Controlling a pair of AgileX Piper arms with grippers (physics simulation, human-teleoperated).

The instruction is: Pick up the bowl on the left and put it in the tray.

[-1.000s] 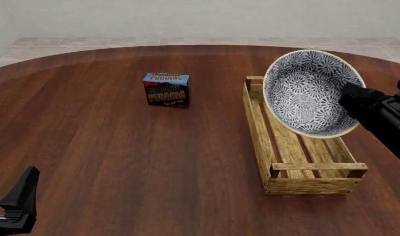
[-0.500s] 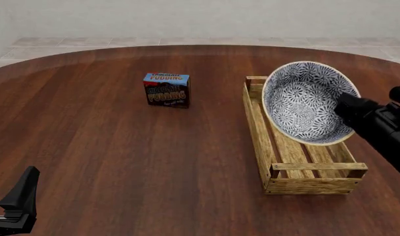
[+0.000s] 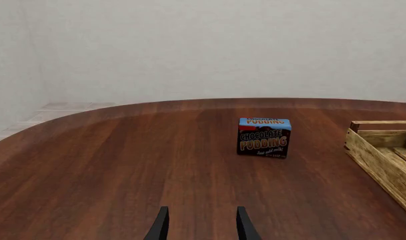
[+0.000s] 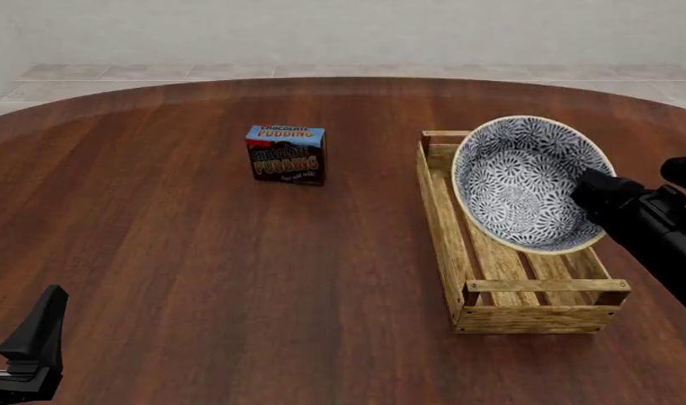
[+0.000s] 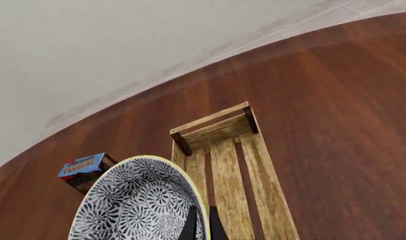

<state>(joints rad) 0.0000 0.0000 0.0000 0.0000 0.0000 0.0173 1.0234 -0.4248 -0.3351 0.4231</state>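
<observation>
The left gripper sits low at the near left corner of the table, its two fingers spread apart with nothing between them, well away from everything else. Farther out, left of centre, stands a pudding box, upright on the wood, apart from the tray. To its right the tray lies lengthwise, running away from the arms, its slats bare at the near end. The bowl hangs tilted over the tray's far half, its opening turned toward the left and the camera; whether its lower edge touches the slats cannot be told. The right gripper comes in from the right edge and pinches the bowl's rim on its right side. In the right wrist view its fingers are pressed close on the rim of the bowl, one inside and one outside, with the tray beyond.
</observation>
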